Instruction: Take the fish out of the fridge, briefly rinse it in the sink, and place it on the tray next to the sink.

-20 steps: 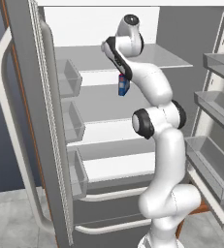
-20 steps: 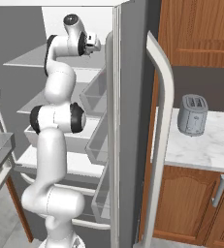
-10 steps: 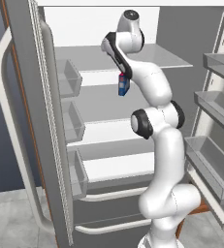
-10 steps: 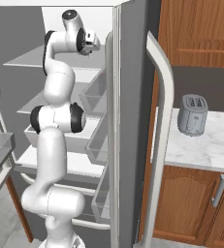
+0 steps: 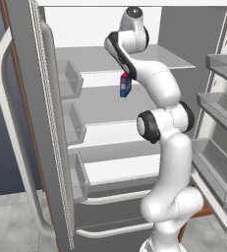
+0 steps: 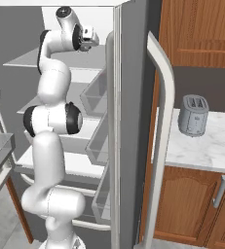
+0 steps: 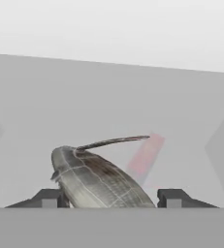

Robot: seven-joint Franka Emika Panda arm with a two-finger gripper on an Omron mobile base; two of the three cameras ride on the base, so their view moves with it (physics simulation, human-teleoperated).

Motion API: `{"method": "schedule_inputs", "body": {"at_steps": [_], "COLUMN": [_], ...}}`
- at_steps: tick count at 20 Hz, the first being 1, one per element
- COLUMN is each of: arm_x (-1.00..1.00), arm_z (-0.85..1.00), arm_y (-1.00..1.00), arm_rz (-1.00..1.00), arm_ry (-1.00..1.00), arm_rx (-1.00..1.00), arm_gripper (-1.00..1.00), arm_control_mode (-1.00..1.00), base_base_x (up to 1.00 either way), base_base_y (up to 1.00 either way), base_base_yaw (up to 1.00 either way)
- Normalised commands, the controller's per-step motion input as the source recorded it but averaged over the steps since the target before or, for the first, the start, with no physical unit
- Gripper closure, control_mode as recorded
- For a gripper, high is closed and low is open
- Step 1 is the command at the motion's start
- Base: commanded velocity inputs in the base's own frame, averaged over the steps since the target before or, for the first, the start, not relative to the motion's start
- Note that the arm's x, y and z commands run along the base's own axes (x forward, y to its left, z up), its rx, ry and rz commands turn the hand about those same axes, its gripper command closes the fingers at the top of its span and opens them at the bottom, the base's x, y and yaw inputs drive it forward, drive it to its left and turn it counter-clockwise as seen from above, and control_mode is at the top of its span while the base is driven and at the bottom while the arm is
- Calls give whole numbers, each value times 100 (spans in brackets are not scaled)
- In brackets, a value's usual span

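Observation:
The fridge (image 5: 46, 123) stands open, and my arm reaches up onto its top shelf (image 5: 95, 56). In the hand view the dark grey fish (image 7: 96, 181) lies on that shelf with a thin fin sticking up. It sits between the two dark fingertips of my gripper (image 7: 112, 196). The left fingertip (image 7: 50, 197) is against the fish's side, and the right fingertip (image 7: 174, 197) is a sliver away from it. From the right base view the hand (image 6: 88, 38) points into the fridge at top-shelf height. The sink and the tray are out of view.
A red-and-blue box (image 5: 125, 85) stands on the shelf below the hand. Clear door bins (image 5: 223, 64) line the open right door, and more bins (image 5: 68, 78) line the left door. A toaster (image 6: 192, 115) sits on the marble counter (image 6: 216, 146) beside the fridge, above wooden cabinets.
The jaws have narrowed a little around the fish. The arm and hand have moved up and back a little.

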Motion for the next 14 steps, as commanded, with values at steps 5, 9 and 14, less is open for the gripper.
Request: {"method": "schedule_inputs", "body": {"at_steps": [5,9,14], "arm_x": [-20,-92,-100], "arm_z": [-2,-3,0], "arm_y": [0,0,0], "arm_rz": [0,0,-2], "arm_ry": [-6,-37,-47], "arm_rx": [0,0,0], "arm_gripper": [100,100,100], "arm_control_mode": [-100,-100,-100], "base_base_x": [0,0,0], "base_base_y": [0,0,0], "base_base_yaw": [0,0,0]}}
